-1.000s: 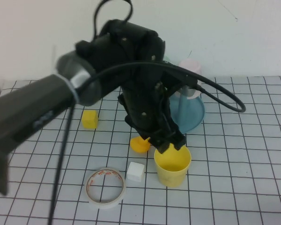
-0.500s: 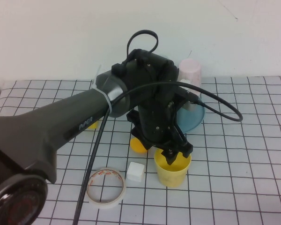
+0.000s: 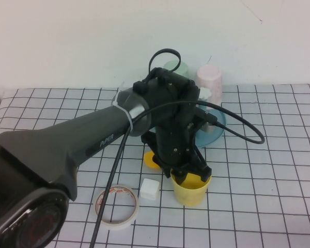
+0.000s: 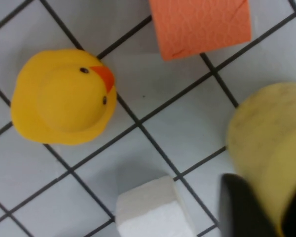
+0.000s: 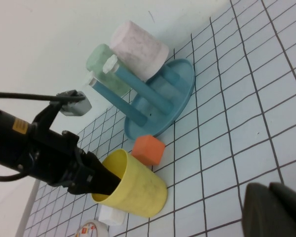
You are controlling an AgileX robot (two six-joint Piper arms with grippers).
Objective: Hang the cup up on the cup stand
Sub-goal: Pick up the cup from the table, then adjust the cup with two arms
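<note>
straddling cup (image 3: 190, 189) rim: left gripper (image 3: 190, 173) fingers; right gripper (image 5: 274, 210) apart.

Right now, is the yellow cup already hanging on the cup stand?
No, the yellow cup stands on the table, apart from the cup stand, with the left claw at its mouth.

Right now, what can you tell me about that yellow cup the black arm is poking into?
The yellow cup is a plain tapered tumbler, plastic by its look, with no handle. It stands upright on the gridded table, mouth up, in front of the blue cup stand. The left gripper reaches down over its rim, one finger inside the mouth. An orange block sits just behind it, a white cube beside it. The right gripper hangs apart from it.
</note>
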